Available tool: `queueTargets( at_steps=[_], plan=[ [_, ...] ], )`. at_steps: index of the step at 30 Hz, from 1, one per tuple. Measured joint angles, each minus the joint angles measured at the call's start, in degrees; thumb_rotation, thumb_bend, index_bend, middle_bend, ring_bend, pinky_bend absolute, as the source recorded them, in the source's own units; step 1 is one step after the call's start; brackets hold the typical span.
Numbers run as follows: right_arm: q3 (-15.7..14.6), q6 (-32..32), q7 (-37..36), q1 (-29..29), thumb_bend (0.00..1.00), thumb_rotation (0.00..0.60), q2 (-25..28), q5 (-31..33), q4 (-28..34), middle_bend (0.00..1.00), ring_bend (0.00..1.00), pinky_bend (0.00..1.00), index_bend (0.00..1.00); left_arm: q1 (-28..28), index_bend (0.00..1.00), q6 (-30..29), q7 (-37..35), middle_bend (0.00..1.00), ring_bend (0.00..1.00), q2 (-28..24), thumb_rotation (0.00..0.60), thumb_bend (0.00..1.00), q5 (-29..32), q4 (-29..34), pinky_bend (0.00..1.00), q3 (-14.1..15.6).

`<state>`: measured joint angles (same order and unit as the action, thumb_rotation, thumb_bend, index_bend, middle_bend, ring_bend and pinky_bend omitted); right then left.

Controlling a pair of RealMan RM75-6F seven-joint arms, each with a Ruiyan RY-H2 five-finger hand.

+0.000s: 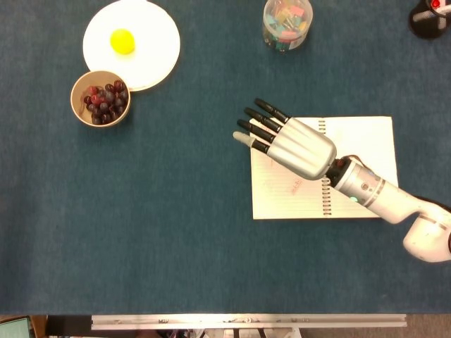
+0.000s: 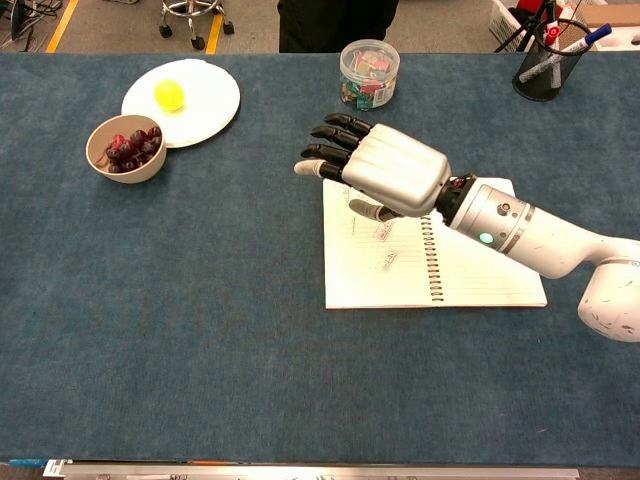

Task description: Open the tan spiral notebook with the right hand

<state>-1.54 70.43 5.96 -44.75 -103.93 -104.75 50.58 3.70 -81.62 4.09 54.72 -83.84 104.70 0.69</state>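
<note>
The spiral notebook [image 1: 289, 197] [image 2: 385, 275] lies flat and open on the blue table, white lined pages up, with the spiral [image 1: 325, 193] [image 2: 432, 262] running down its middle. My right hand [image 1: 289, 143] [image 2: 380, 168] hovers over the upper part of the left page, palm down, fingers spread and stretched past the page's left edge. It holds nothing. Some red writing shows on the left page. The tan cover is hidden underneath. My left hand is not visible in either view.
A white plate [image 1: 151, 53] [image 2: 205, 105] with a yellow ball [image 1: 122, 41] sits at the far left, a bowl of grapes [image 1: 101, 98] [image 2: 125, 148] beside it. A clear jar of clips [image 1: 286, 24] [image 2: 368, 72] stands behind the notebook. A black pen cup [image 2: 545, 68] is far right.
</note>
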Motion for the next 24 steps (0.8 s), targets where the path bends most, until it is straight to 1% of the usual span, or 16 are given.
queueTargets(
  at_steps=[5,7,9,12,15,18,22,24],
  plan=[
    [0.69,0.87,1.77,1.31,0.34,0.6,4.05,1.65,5.13,0.18,0.07,0.07,0.19,0.19,0.0,-0.16,0.17,0.0,0.0,0.09,0.6,0.36,0.24,-0.4,0.07,-0.49],
    [0.94,1.08,3.06,2.42,0.35,0.6,6.86,2.92,8.51,0.22,0.1,0.08,0.22,0.34,0.0,-0.18,0.49,0.0,0.0,0.4,0.6,0.36,0.4,-0.82,0.07,-0.75],
    [1.11,1.3,4.37,3.7,0.35,0.6,9.84,4.27,11.73,0.26,0.14,0.12,0.28,0.49,0.0,-0.2,1.01,0.0,0.0,0.86,0.6,0.36,0.58,-1.38,0.07,-1.0],
    [1.26,1.84,7.05,6.75,0.35,0.6,15.97,7.27,17.65,0.32,0.21,0.2,0.35,0.91,0.0,-0.13,1.87,0.0,0.0,1.85,0.6,0.36,0.91,-2.45,0.07,-1.53],
    [1.28,2.48,9.04,9.92,0.35,0.6,20.98,10.41,22.58,0.38,0.26,0.25,0.41,1.31,0.0,-0.3,2.47,0.0,0.0,2.95,0.6,0.36,1.08,-3.73,0.07,-2.17],
    [1.17,3.87,10.84,13.88,0.35,0.6,25.69,13.65,26.74,0.4,0.3,0.3,0.45,1.58,0.0,-0.86,3.05,0.0,0.0,4.16,0.6,0.36,1.15,-5.1,0.07,-2.81],
    [0.9,7.11,12.32,19.19,0.35,0.6,30.4,17.33,30.05,0.41,0.31,0.31,0.47,1.81,0.0,-2.09,3.74,0.0,0.0,5.85,0.6,0.36,0.82,-7.02,0.07,-3.53],
    [0.77,8.87,12.54,21.39,0.35,0.6,31.95,18.45,31.13,0.41,0.31,0.31,0.47,1.85,0.0,-2.61,3.99,0.0,0.0,6.47,0.6,0.36,0.4,-7.56,0.07,-3.66]
  ],
)
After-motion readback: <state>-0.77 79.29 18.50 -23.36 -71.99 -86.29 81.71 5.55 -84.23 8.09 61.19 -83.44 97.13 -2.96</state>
